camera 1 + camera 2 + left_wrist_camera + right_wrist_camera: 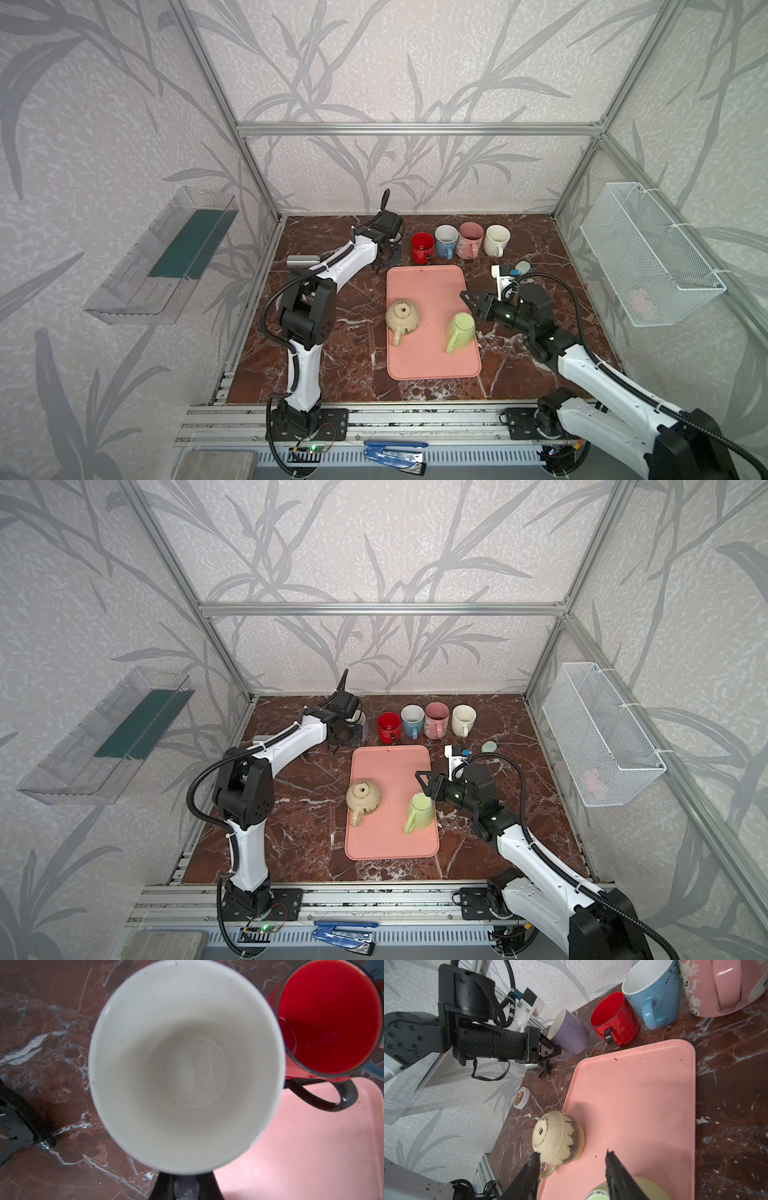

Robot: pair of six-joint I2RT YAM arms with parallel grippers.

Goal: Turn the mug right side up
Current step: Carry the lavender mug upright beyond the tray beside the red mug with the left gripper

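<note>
A lavender mug (187, 1064) with a white inside is held mouth up above the back left of the marble table, next to a red mug (328, 1016). My left gripper (186, 1187) is shut on its handle; in the right wrist view the left gripper (552, 1051) meets the lavender mug (571, 1032) low on its side. On the pink tray (432, 365) a speckled cream mug (402, 318) and a green mug (461, 328) stand upside down. My right gripper (471, 301) hovers open and empty by the tray's right edge, just behind the green mug.
A row of upright mugs lines the back: red (422, 245), blue (446, 240), pink (470, 239), cream (496, 240). A tape roll (521, 1098) lies left of the tray. A wire basket (648, 253) hangs on the right wall, a clear shelf (166, 257) on the left.
</note>
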